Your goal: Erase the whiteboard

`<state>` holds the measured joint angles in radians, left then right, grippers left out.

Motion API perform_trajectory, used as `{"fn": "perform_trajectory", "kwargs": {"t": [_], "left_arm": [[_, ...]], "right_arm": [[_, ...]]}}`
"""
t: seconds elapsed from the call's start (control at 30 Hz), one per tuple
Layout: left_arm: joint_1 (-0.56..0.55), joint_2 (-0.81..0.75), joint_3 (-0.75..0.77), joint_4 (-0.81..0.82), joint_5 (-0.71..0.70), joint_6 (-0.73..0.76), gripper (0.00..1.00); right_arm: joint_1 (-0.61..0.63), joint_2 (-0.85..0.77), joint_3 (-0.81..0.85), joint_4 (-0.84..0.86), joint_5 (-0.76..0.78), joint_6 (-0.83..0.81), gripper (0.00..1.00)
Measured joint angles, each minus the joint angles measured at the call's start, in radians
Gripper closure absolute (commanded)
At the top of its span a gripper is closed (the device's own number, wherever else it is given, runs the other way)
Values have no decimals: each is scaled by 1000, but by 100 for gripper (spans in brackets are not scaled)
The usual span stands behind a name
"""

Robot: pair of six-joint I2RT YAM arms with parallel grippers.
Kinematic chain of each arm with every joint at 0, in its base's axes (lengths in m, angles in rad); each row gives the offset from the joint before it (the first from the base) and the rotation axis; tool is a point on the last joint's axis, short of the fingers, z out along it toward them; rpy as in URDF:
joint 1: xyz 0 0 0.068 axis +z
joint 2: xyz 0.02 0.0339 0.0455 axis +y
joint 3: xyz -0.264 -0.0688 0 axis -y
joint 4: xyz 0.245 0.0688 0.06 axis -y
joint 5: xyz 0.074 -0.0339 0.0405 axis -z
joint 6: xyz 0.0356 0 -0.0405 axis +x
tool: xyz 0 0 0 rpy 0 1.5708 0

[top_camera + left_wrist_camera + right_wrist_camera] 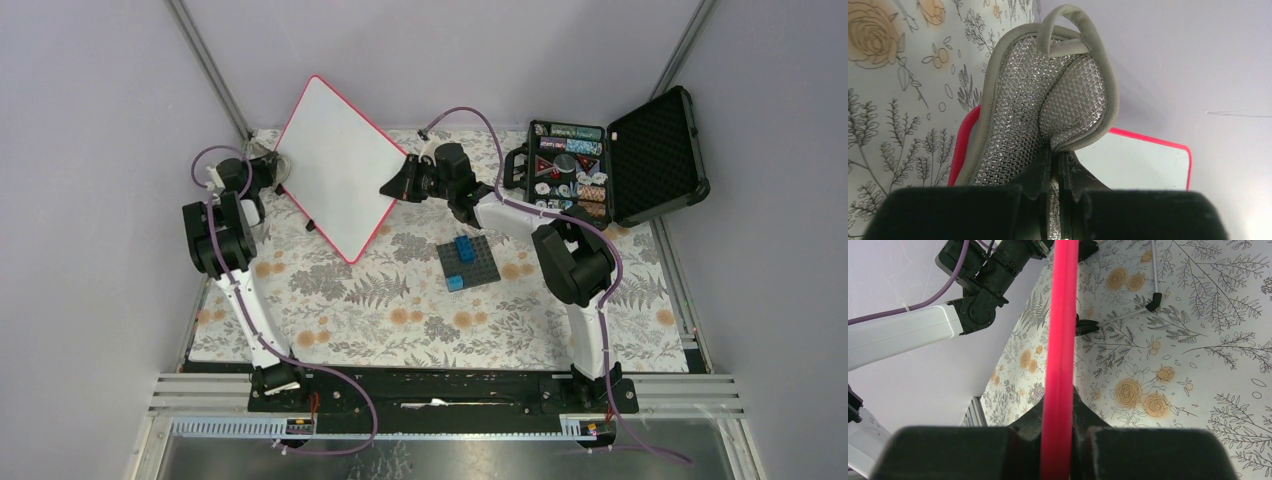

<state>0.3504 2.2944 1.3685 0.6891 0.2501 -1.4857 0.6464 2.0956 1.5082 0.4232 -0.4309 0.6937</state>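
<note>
The whiteboard stands tilted over the back left of the flowered mat, the right gripper clamped on its red edge and the left gripper pinching a silvery scrub pad beside it, and since the face I can see looks blank, little wiping seems left.

The flowery table holds a dark brick plate with blue bricks on it, and an open black case
</note>
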Motion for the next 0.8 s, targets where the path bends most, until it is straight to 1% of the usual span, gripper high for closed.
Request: {"fn": "perform_trajectory", "kwargs": {"t": [0.1, 0.2, 0.33, 0.37, 0.47, 0.57, 0.7, 0.8], "left_arm": [[-13, -1, 13, -20, -2, 51, 100], [-32, -18, 44, -88, -16, 134, 100], [-79, -82, 56, -168, -22, 221, 100], [-97, -106, 46, -168, -19, 230, 100], [-152, -194, -43, -123, 3, 227, 100], [-167, -235, -126, -60, 26, 214, 100], [-121, -243, -248, 33, 72, 176, 100], [-72, -249, -327, 29, 79, 169, 100]], "right_arm": [[0, 0, 0, 0, 0, 0, 100], [0, 0, 0, 1, 1, -1, 100], [-1, 0, 0, 1, 1, 0, 100], [-1, 0, 0, 1, 0, 0, 100], [-2, 0, 0, 1, -1, 6, 100], [-2, 0, 0, 0, -1, 11, 100], [-2, 0, 0, 0, -1, 12, 100], [-2, 0, 0, 0, -1, 11, 100]]}}
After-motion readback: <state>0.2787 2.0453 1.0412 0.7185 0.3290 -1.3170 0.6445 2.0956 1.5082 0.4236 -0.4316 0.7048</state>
